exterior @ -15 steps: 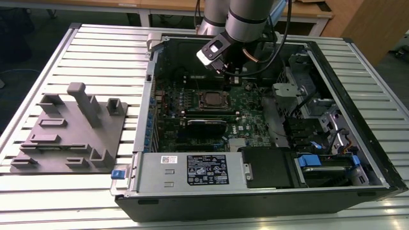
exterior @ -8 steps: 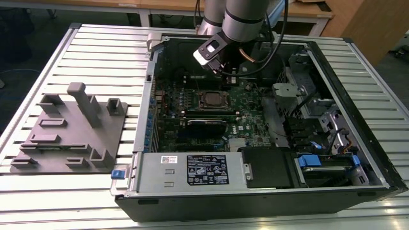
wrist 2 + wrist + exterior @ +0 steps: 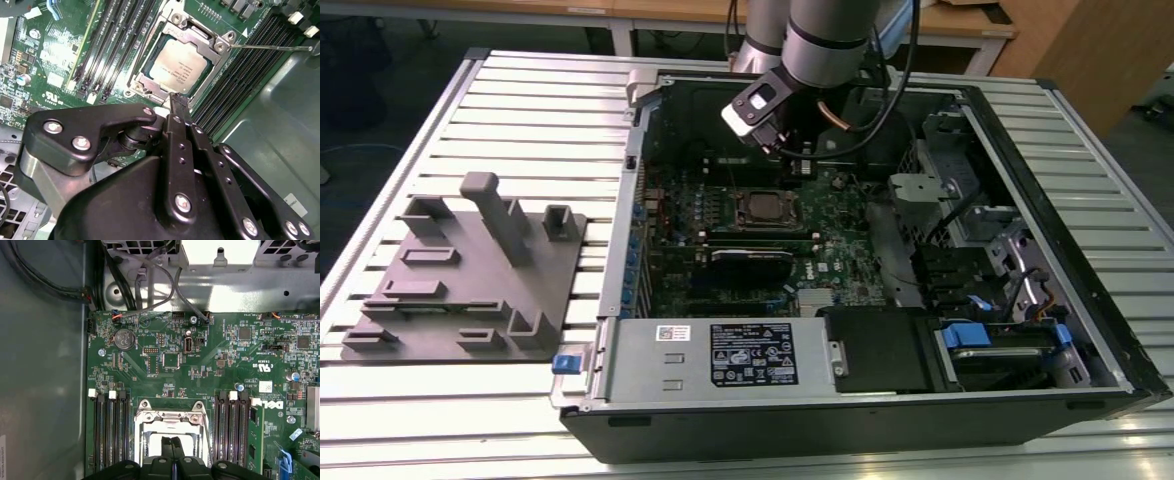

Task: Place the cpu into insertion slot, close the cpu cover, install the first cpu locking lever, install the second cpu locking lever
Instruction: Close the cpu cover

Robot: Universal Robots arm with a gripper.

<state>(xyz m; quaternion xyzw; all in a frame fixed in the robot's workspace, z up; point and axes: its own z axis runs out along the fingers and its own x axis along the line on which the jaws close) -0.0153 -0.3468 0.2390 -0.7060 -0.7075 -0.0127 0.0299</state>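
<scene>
The cpu (image 3: 176, 67), a pale silver square, lies in the insertion slot (image 3: 767, 209) on the green motherboard. The silvery cpu cover (image 3: 197, 34) lies flat over it, and the chip shows through its window. A thin locking lever (image 3: 270, 47) sticks out sideways from one corner of the slot. Another wire lever (image 3: 207, 437) runs along one side of the slot. My gripper (image 3: 179, 99) is shut with nothing between its black fingers, and its tips hover at the edge of the cover (image 3: 172, 416). In the exterior view the gripper (image 3: 786, 154) hangs just behind the slot.
Black memory slots (image 3: 107, 45) flank the slot on both sides. A long black card (image 3: 754, 263) lies in front of it. The case walls (image 3: 1014, 170), drive bays and cables close in at the exterior view's right. A grey fixture block (image 3: 467, 270) sits on the table at its left.
</scene>
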